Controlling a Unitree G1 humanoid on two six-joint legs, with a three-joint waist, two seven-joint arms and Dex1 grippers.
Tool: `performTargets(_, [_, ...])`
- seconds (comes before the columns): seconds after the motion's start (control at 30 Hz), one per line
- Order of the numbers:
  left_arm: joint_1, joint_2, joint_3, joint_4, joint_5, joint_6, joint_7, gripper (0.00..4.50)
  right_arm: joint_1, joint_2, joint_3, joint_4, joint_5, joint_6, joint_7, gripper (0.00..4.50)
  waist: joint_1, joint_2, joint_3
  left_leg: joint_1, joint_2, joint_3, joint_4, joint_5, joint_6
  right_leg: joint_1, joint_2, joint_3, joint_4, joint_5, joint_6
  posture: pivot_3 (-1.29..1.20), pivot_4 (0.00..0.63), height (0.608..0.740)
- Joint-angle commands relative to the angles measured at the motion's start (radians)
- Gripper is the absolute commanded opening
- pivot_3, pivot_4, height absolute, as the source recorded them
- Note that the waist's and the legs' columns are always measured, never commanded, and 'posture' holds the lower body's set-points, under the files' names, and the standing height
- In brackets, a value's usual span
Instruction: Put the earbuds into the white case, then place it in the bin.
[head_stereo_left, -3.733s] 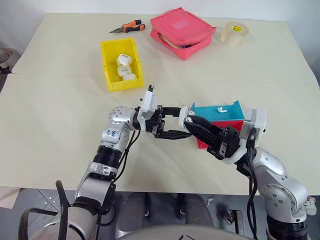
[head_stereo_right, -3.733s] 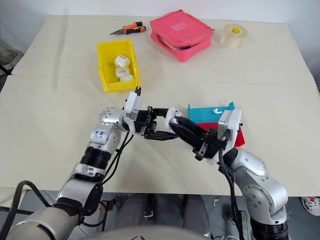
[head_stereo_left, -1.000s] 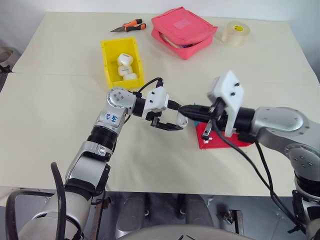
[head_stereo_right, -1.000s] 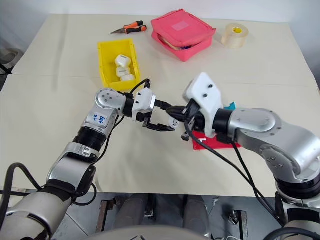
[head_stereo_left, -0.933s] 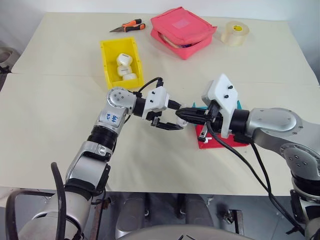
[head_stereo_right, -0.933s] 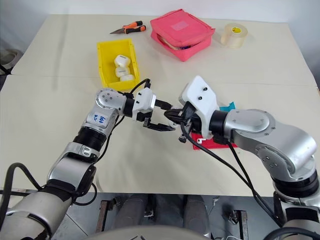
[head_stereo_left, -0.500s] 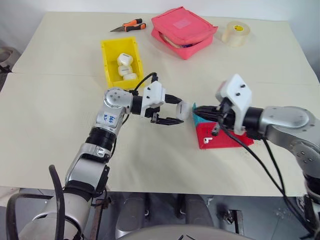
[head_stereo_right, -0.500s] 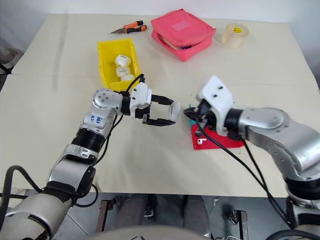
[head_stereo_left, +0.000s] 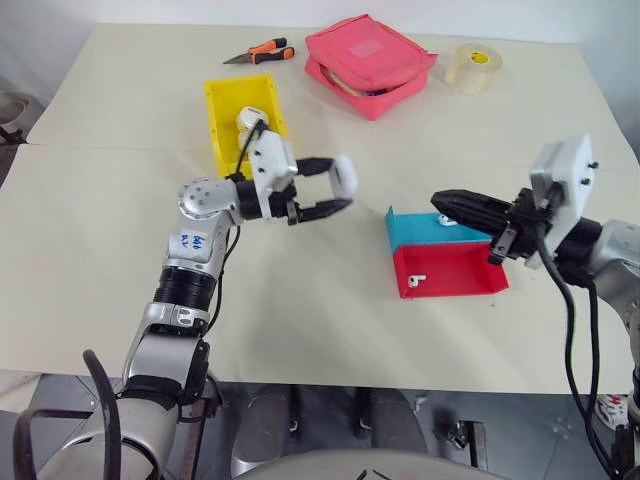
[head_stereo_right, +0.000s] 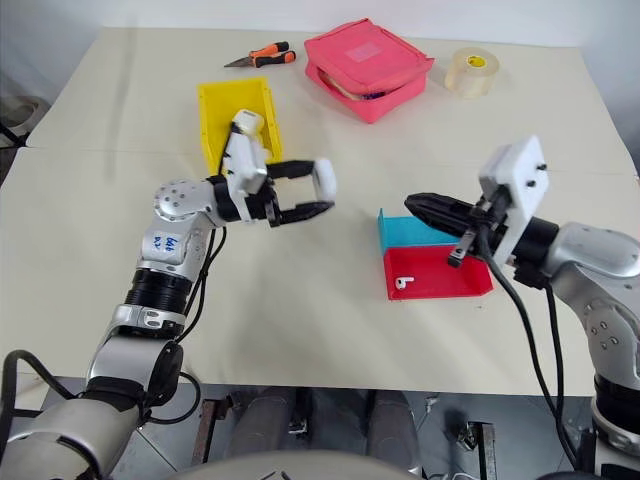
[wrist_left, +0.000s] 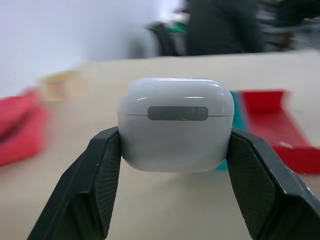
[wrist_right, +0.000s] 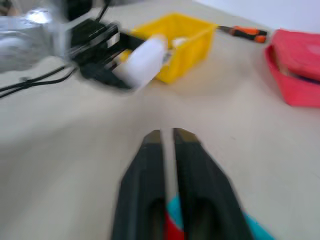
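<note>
Between left pincer (head_stereo_left: 337, 188) fingers, white case (wrist_left: 176, 123).

Pliers (head_stereo_left: 254, 52), pouch (head_stereo_left: 370, 63), tape (head_stereo_left: 470, 67), trays (head_stereo_left: 445, 268)

Work surface: a cream table (head_stereo_left: 120, 250) with a seam running across it; pale wall behind its far edge; grey floor (head_stereo_left: 300, 420) visible below the near edge; lighting even, shadows soft.

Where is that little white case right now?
The white case is held off the table between the fingers of the left tool, near the centre in the head views, between the yellow bin and the blue tray.
</note>
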Motion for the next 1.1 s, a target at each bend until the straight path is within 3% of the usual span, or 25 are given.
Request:
performTargets(0.03, [-0.031,-0.018,0.059,0.037,0.030,-0.037,0.208,2.78,0.022,-0.018,-0.038,0.057,-0.010,-0.088,0.103,1.58,-0.002,0.000,0.000,0.000,0.000,0.000,0.000,0.000,0.000,0.000,0.000,0.000,0.000,0.000,0.000,0.00,0.150,0.740])
performTargets(0.2, [-0.110,-0.015,0.100,0.196,0.113,-0.047,0.511,2.78,-0.022,-0.027,-0.006,0.172,-0.060,-0.156,0.166,3.34,-0.003,-0.001,0.000,0.001,0.000,0.000,0.000,0.001,0.000,0.000,0.000,0.000,0.001,0.000,0.000,0.00,0.150,0.740])
performTargets(0.3, [-0.162,-0.010,0.102,0.304,0.145,-0.060,0.601,2.78,-0.088,-0.023,0.033,0.230,-0.086,-0.177,0.188,4.39,-0.003,-0.001,0.000,0.001,0.000,0.001,0.000,0.001,0.000,-0.001,0.000,0.000,0.001,0.000,0.000,0.00,0.150,0.740])
performTargets(0.43, [-0.218,-0.005,0.094,0.426,0.171,-0.106,0.648,2.78,-0.140,-0.016,0.067,0.272,-0.112,-0.188,0.201,4.48,-0.002,-0.001,0.001,0.001,-0.001,0.001,-0.001,0.001,0.000,-0.001,0.000,0.000,0.000,0.000,0.000,0.00,0.150,0.740])
performTargets(0.6, [-0.248,-0.001,0.089,0.466,0.200,-0.062,0.744,4.41,-0.163,-0.016,0.080,0.287,-0.127,-0.192,0.210,4.50,-0.002,-0.002,0.001,0.000,-0.006,0.000,-0.001,0.001,0.000,-0.001,-0.001,-0.001,0.000,0.000,0.000,0.00,0.150,0.740])
performTargets(0.77, [-0.156,0.058,0.009,0.256,0.260,-0.058,0.671,4.46,-0.174,-0.022,0.077,0.310,-0.144,-0.205,0.225,4.50,-0.005,-0.002,0.001,0.000,-0.006,0.000,-0.001,0.001,0.000,-0.001,-0.001,0.000,0.000,0.000,0.000,0.00,0.150,0.740])
performTargets(0.87, [-0.039,0.096,0.004,0.030,0.095,-0.035,0.384,4.46,-0.186,-0.024,0.079,0.340,-0.156,-0.230,0.255,4.50,-0.008,-0.002,0.001,0.000,-0.006,0.001,-0.002,0.001,-0.001,-0.001,-0.001,0.000,0.000,0.000,0.000,0.00,0.150,0.740])
performTargets(1.1, [0.192,0.291,0.065,-0.216,-0.086,0.065,0.052,4.46,-0.094,-0.096,0.108,0.416,-0.230,-0.347,0.451,4.50,-0.009,-0.002,0.001,0.001,-0.004,0.001,-0.001,0.002,-0.001,-0.001,0.000,0.000,0.001,0.000,0.000,0.00,0.150,0.740])
